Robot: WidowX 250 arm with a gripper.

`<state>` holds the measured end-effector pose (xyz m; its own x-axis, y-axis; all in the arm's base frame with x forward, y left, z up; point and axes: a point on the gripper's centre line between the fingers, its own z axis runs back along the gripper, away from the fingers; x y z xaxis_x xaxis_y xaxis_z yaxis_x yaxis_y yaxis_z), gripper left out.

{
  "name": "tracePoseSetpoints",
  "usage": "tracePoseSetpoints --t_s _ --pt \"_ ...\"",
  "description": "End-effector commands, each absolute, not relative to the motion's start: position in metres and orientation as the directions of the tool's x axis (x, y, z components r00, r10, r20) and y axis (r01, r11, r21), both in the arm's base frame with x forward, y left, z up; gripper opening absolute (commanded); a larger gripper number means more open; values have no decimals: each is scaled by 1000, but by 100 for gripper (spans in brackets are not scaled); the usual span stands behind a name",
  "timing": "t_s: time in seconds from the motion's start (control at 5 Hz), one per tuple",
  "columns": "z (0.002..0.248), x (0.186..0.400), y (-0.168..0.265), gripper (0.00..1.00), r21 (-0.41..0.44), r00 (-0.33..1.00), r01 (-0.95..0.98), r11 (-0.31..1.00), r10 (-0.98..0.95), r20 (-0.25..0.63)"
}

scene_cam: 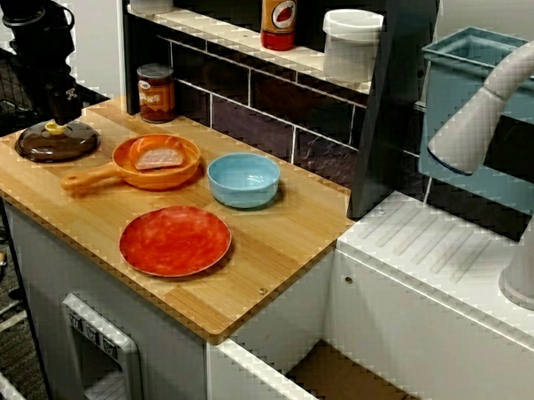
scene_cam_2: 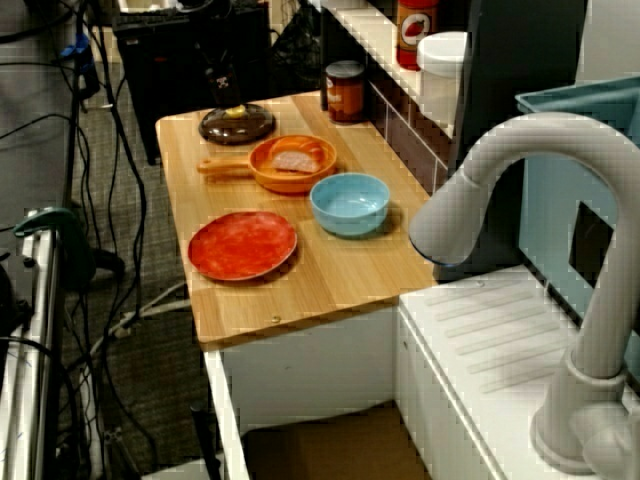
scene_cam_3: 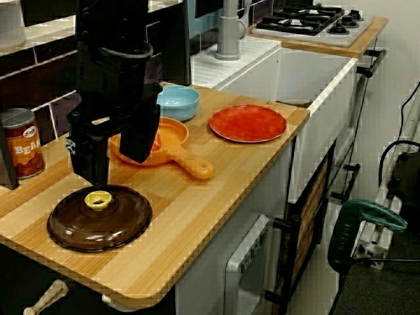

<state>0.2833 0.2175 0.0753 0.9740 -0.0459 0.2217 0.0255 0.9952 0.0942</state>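
Progress, as I judge it: nothing is gripped or lifted yet. The gripper (scene_cam_3: 118, 172) hangs just over the brown lid (scene_cam_3: 98, 226); its fingers (scene_cam_3: 92, 164) are spread apart and empty. One finger is right above the yellow knob (scene_cam_3: 97, 200), and I can't tell if it touches; the other sits off toward the pan side. The lid lies flat on the wooden counter (scene_cam: 287, 243) with no pot under it, so closing on the knob and any lifting look not yet done.

Left to right in the high view of the counter:
- The lid is directly under the fingers.
- The bean can (scene_cam: 156, 92) is near the fingers on the tiled-wall side; it stands upright and its contents are not visible.
- The orange pan (scene_cam: 158, 182) is just beside the fingers, close to the lid but apart from it; its handle points back toward the lid side. It holds one pinkish slice (scene_cam: 161, 157), ham or toast, can't tell which.
- The red plate (scene_cam: 175, 241) is farther from the fingers, past the pan by the front edge; nothing is on it.
- The blue bowl (scene_cam: 244, 194) is farthest from the fingers along the counter, just beside the pan; nothing is in it.
- On the shelf above, a red bottle (scene_cam: 279, 16) and a lidded white tub (scene_cam: 352, 44) are well apart from the fingers.
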Motion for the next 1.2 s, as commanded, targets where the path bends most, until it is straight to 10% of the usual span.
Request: tracePoseSetpoints --t_s 0.0,1.0 --pt "88 264 231 100 125 963 -28 992 -6 269" --pt "66 286 235 100 157 968 -48 986 7 251"
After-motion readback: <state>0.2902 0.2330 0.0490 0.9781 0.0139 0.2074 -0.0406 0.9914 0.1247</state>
